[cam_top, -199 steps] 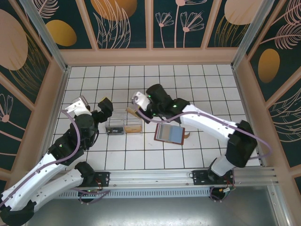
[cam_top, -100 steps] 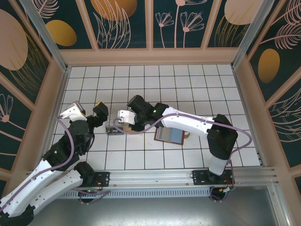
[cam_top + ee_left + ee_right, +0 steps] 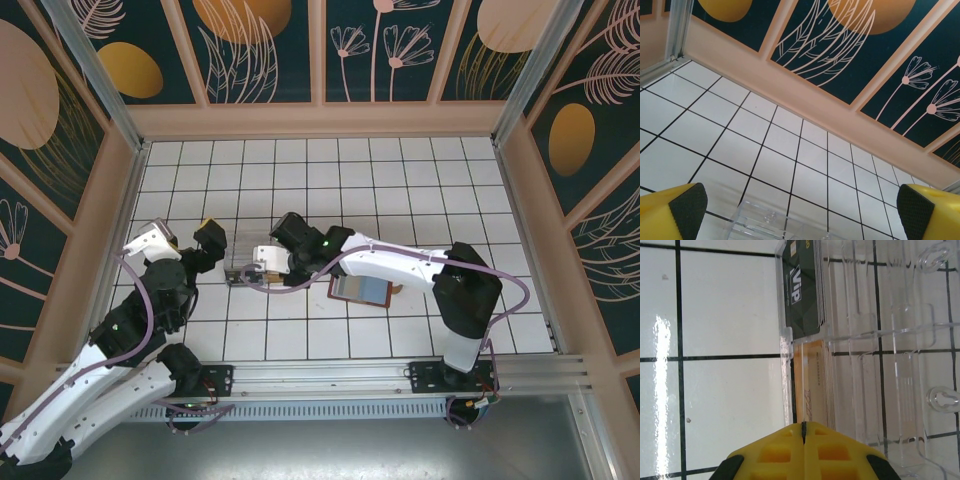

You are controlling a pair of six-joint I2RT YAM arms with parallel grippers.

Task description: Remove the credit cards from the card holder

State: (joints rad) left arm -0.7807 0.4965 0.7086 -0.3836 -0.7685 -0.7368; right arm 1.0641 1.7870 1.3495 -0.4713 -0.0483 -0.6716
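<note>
**Change noted.** The right pincer (image 3: 803, 432) has come down from above the clear box (image 3: 900, 365) to its right slot, at left centre of the overhead frame. It is clenched on a tan card (image 3: 812, 385), whose lower edge runs into the seam between the tips. Judgement: one card is out of the holder and being filed, release pending.

**Card holder** (image 3: 360, 289). Flat, lying open like a book at centre frame, blue-grey inside, brown edge. Apart from both arms. Cards remaining inside: cannot tell.

**Clear box.** Rigid transparent plastic with ribbed dividers. A glossy dark card (image 3: 802, 290) marked "Vip" stands above the tan one.

**Left pincer** (image 3: 800, 207). Released, yellow tips with black pads spread wide, near the box.

**Counter** (image 3: 400, 180). Glossy white tile, dark grout.
</note>
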